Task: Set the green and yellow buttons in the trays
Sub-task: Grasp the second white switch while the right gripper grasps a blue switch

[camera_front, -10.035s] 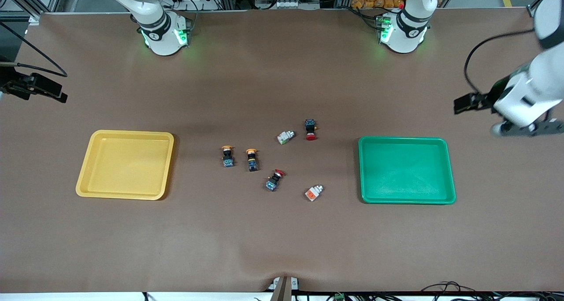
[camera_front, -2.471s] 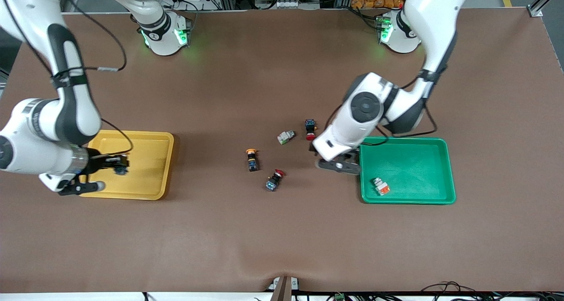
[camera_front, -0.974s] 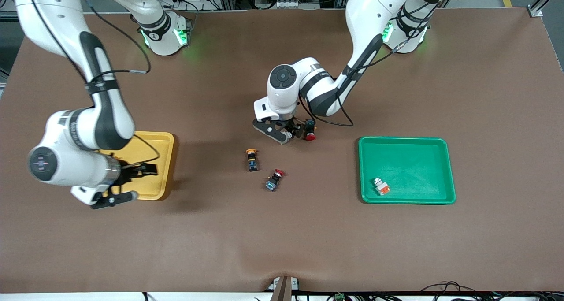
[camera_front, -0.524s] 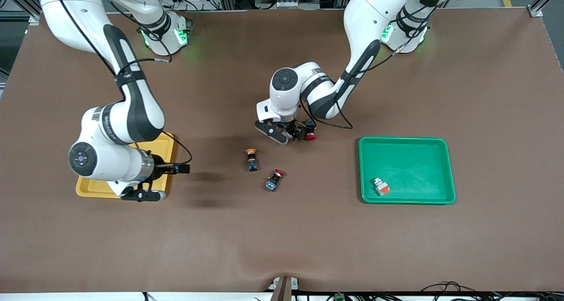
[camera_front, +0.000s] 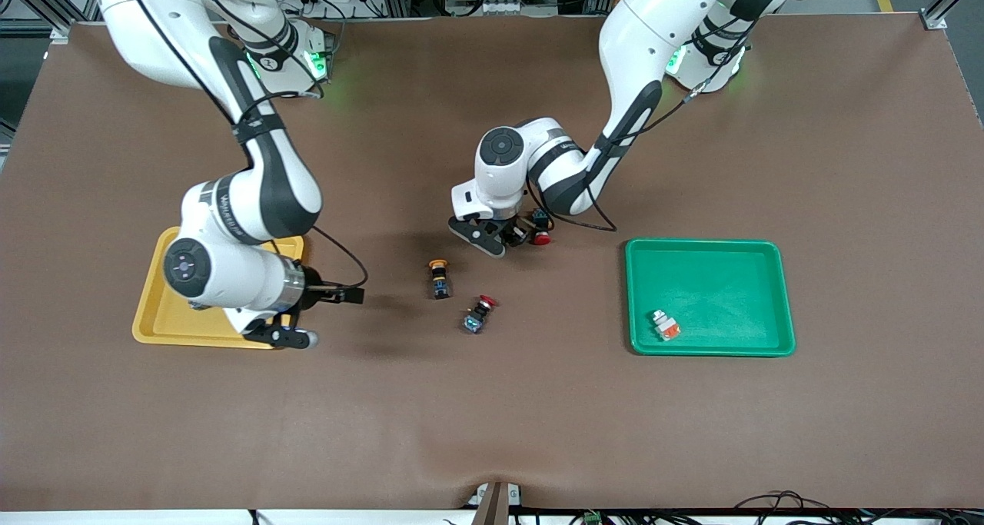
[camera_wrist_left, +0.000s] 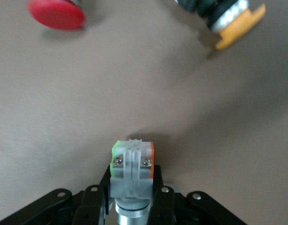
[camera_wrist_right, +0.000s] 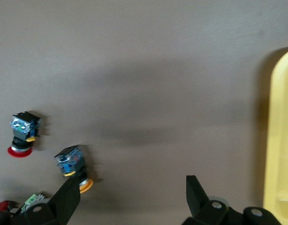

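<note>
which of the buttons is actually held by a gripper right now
The whitish button with green and orange ends, clamped in the left gripper. The yellow-capped one and red-capped ones lie free on the table; another whitish one sits in the green tray.

table (camera_front: 538, 425) bears trays (camera_front: 707, 298), buttons (camera_front: 439, 277).

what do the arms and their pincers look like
Both arms are glossy white with black joint bands and round grey end caps, with thin black cables looped along them. Bases glow green. The left pincer and right pincer are black with flat black fingers.
</note>
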Robot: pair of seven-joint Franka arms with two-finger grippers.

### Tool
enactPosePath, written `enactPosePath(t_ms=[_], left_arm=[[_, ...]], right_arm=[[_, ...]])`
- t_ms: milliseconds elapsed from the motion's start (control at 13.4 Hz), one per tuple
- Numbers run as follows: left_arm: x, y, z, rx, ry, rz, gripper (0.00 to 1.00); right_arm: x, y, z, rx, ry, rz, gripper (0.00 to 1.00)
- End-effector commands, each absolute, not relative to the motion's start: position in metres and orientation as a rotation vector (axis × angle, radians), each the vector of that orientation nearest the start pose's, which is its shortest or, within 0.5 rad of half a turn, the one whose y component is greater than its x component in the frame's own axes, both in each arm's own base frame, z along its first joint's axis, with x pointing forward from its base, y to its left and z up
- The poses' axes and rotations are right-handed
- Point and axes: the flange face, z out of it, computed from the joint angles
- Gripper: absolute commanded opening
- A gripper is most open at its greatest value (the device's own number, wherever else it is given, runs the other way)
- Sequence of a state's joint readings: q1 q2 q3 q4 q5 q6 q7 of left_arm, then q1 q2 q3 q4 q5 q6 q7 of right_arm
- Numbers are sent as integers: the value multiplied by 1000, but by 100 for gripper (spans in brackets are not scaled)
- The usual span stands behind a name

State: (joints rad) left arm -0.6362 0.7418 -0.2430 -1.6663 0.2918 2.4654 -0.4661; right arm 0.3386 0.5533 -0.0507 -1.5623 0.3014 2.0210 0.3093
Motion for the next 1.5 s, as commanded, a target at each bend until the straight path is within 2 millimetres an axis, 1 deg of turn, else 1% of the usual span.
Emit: enactPosePath(t_ms=[0,75,150,225,300,374,449,524,599,674,749,824,899,974,1048,1123,1198,1273,1348,1423], left_arm=[[475,-496,238,-3057,751,-152,0],[479,-489,255,-3087,650,-113,0],[489,-475,274,-3098,571,-89,0],[511,-445,291,-3090,489,-67,0],[526,-421,305,-3078,426,-46,0],[542,-397,313,-3072,368,-35,0],[568,-355,320,-3074,271,-30,0],[587,-319,321,-3069,241,-12,0],[598,-291,318,-3064,204,14,0],[610,-265,315,-3062,145,21,0],[622,-235,310,-3059,77,32,0],[633,-205,306,-3060,15,42,0],[641,-177,302,-3060,-43,54,0],[644,-164,295,-3058,-73,71,0],[646,-152,281,-3053,-101,103,0],[649,-134,264,-3051,-143,135,0],[652,-119,252,-3052,-179,154,0],[654,-110,240,-3056,-196,162,0],[654,-113,228,-3061,-194,173,0],[654,-113,216,-3069,-197,171,0]], right_arm=[[645,240,310,-2910,290,230,100],[643,253,302,-2913,274,216,100],[640,270,292,-2918,245,198,100],[635,287,279,-2926,216,179,100],[631,303,268,-2930,210,159,100],[625,320,261,-2929,250,140,100],[616,341,255,-2937,249,122,100],[606,359,247,-2949,220,124,100],[601,369,238,-2954,198,121,100],[602,371,231,-2954,179,96,100],[600,374,221,-2974,142,77,100],[590,387,208,-3013,66,61,100],[586,395,203,-3032,27,27,100],[587,395,202,-3032,22,9,100],[587,395,201,-3033,22,10,100],[586,395,197,-3036,22,16,92],[586,395,196,-3036,20,16,38],[586,395,195,-3036,23,14,11],[586,394,195,-3034,26,9,0],[586,394,196,-3033,23,7,0]])
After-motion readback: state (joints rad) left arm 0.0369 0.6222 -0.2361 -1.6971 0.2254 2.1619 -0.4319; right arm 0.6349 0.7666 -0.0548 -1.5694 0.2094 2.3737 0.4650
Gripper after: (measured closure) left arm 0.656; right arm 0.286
